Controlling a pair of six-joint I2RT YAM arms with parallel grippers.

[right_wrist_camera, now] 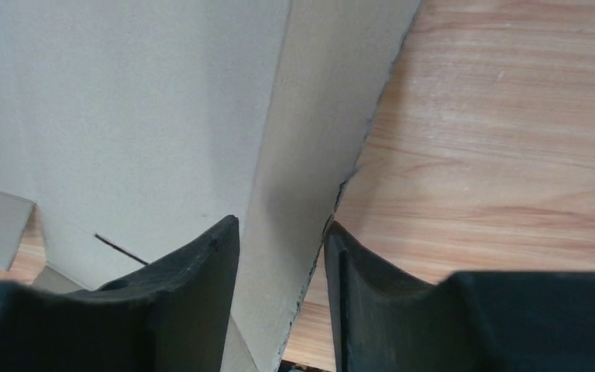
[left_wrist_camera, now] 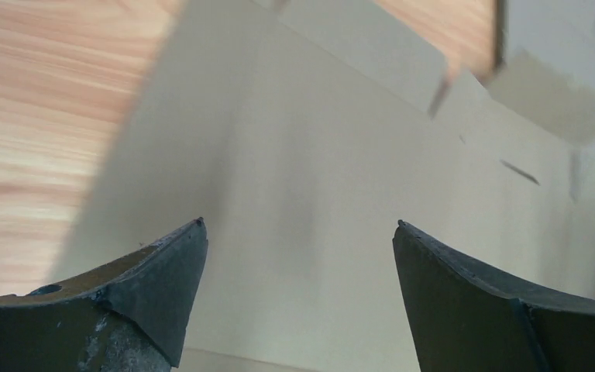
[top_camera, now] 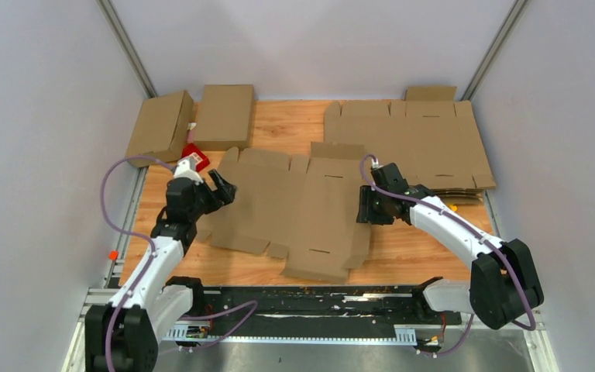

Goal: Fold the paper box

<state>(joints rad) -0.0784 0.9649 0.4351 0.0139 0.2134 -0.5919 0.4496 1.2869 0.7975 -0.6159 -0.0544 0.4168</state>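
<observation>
Flat, unfolded paper box point(top_camera: 294, 205) sprawls across the middle of the tabletop point(top_camera: 403, 260). Left end effector point(top_camera: 223, 188) hangs over its 9 o'clock edge, fingers spread wide, gripping nothing. At 3 o'clock, the right end effector point(top_camera: 366, 208) is closing around the box's side flap, fingers still partly open.

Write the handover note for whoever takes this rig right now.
Left gripper: open, over the left part of the box blank, holding nothing.
Right gripper: closing on the blank's right edge flap.
Done: blank laid out flat; no panel looks folded up yet.
Left: raise the side panels, tuck the flaps, close the box.
</observation>
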